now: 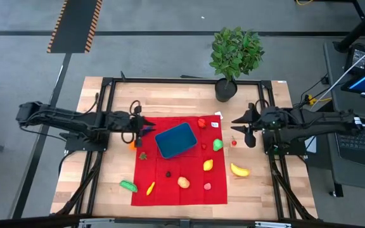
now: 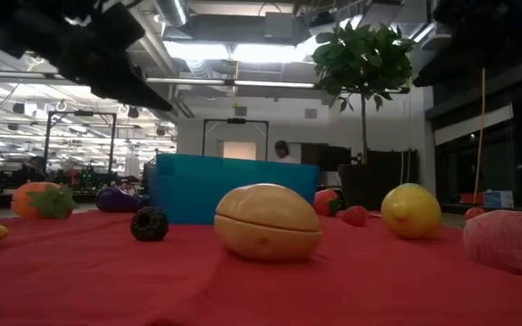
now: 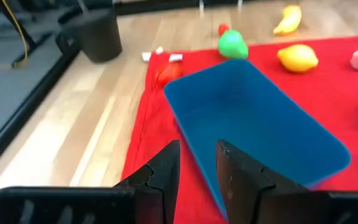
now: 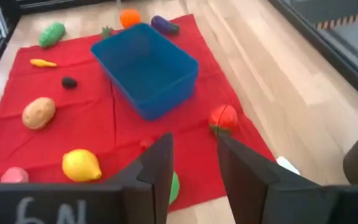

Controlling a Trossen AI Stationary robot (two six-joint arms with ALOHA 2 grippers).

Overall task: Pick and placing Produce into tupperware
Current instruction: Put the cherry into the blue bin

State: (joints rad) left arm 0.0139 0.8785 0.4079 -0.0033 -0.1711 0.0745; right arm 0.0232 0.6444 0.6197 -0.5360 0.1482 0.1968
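High View: Both Hands Empty Beside Container

Left hand [image 1: 146, 128] is positioned at the red cloth's [image 1: 189, 193] left edge, right hand [image 1: 241, 129] at its right edge; both are slightly parted and hold nothing. The empty blue tupperware [image 1: 176, 140] is located mid-cloth, with produce [image 1: 208, 165] scattered around it on the worktop [image 1: 94, 171].

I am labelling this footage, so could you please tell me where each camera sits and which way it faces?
High view: overhead, looking straight down; both arms, left gripper and right gripper, flank the blue container.
Low view: table height, level across the red cloth; dark arm parts overhead.
Left wrist view: past its own parted fingers into the empty container.
Right wrist view: past its own parted fingers over the cloth.
Shared: both wrist views show the container and the yellow lemon.
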